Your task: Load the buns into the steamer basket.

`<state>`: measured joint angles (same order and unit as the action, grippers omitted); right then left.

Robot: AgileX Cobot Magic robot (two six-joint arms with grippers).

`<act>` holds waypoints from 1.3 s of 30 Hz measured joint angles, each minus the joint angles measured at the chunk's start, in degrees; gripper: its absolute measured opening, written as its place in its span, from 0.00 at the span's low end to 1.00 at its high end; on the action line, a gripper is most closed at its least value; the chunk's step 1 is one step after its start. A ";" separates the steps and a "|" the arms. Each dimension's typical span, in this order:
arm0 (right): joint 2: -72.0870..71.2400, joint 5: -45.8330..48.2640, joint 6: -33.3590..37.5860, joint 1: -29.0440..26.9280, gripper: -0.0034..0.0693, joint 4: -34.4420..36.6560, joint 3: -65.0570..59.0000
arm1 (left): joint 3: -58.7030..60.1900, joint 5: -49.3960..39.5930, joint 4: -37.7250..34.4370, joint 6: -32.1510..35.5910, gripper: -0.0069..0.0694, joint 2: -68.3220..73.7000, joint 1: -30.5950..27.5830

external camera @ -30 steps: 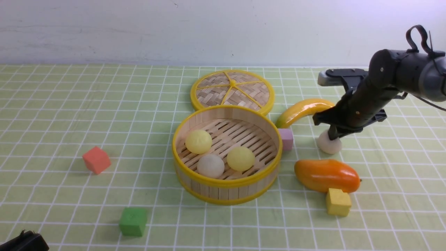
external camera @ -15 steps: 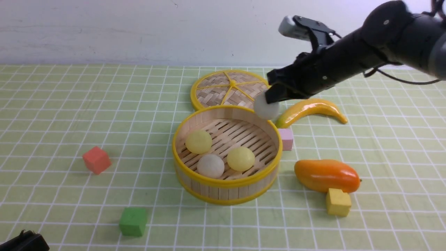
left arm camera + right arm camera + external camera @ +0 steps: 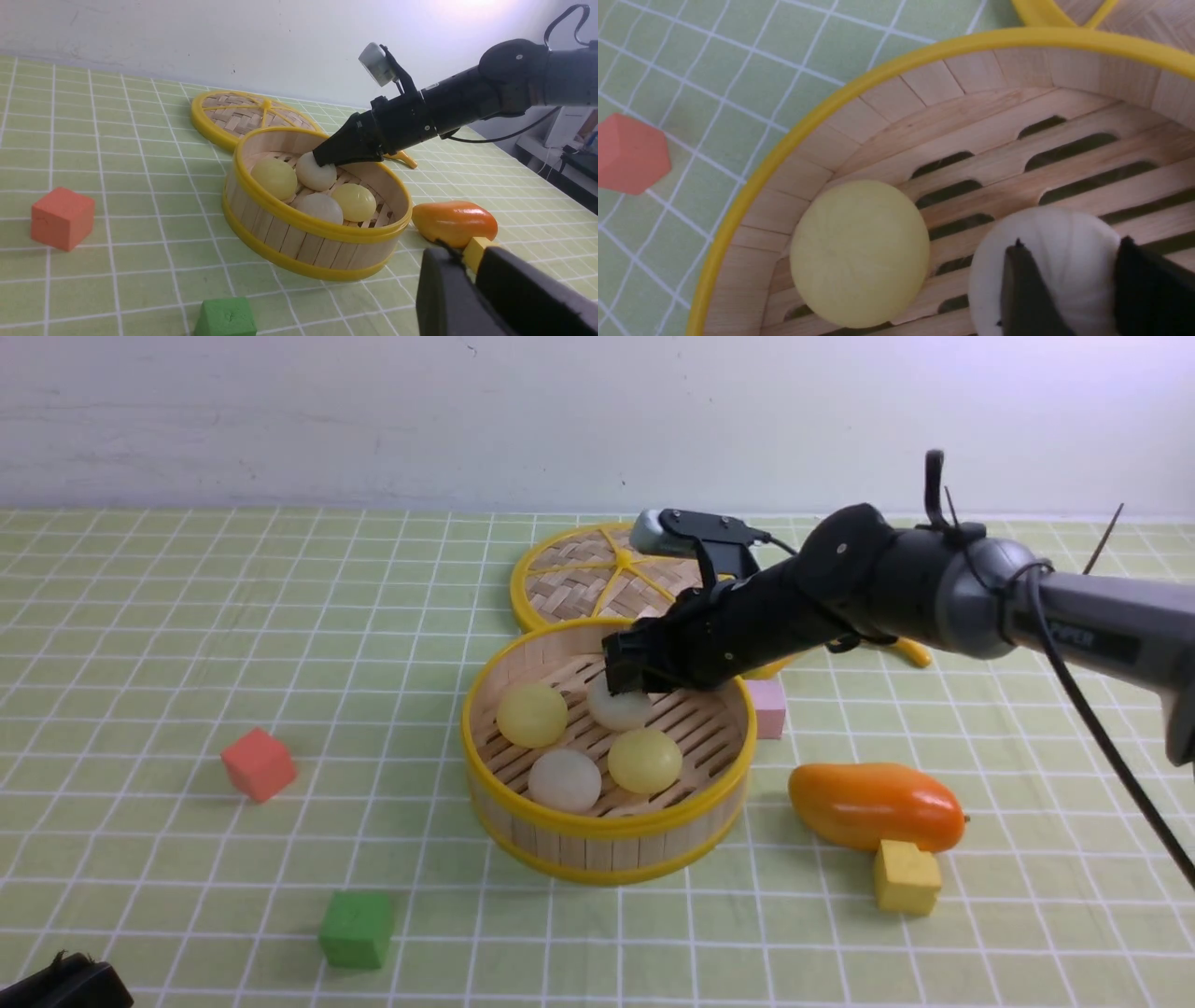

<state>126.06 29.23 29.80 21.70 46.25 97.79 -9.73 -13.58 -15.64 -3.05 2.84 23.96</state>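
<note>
Our right gripper (image 3: pixel 624 689) straddles an off-white bun (image 3: pixel 629 712) inside the steamer basket (image 3: pixel 607 826), near its far rim; clamped or not, we cannot tell; open checked cloth (image 3: pixel 187 616) spreads left, white wall (image 3: pixel 373 411) behind

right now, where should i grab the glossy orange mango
Probably from above, jaws closing front to back across the glossy orange mango at its middle: it lies on its side, long axis left to right. Stay left of the small yellow cube at its front right end.
</note>
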 joint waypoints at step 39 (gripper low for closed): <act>-59.17 41.87 -38.11 3.23 0.08 -46.25 -28.20 | 0.00 0.00 0.00 0.00 0.27 0.00 0.00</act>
<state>66.89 71.10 -8.30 24.93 0.00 69.59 -9.73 -13.58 -15.64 -3.05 2.84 23.96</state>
